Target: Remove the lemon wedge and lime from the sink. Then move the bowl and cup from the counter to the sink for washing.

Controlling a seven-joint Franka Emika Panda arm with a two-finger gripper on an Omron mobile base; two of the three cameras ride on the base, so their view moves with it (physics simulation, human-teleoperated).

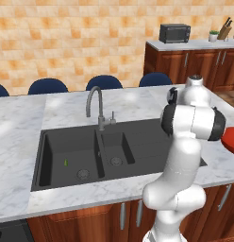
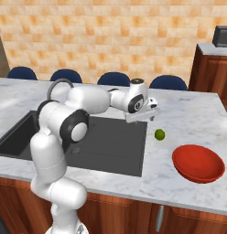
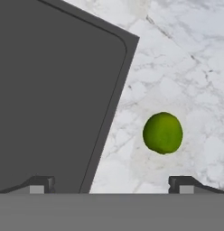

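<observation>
Now lime just beyond fingers.

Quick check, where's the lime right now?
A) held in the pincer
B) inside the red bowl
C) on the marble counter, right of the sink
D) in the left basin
C: the lime sits on the counter between the sink edge and the bowl; in the hand view it lies on marble beyond the open pincer, untouched by it.
</observation>
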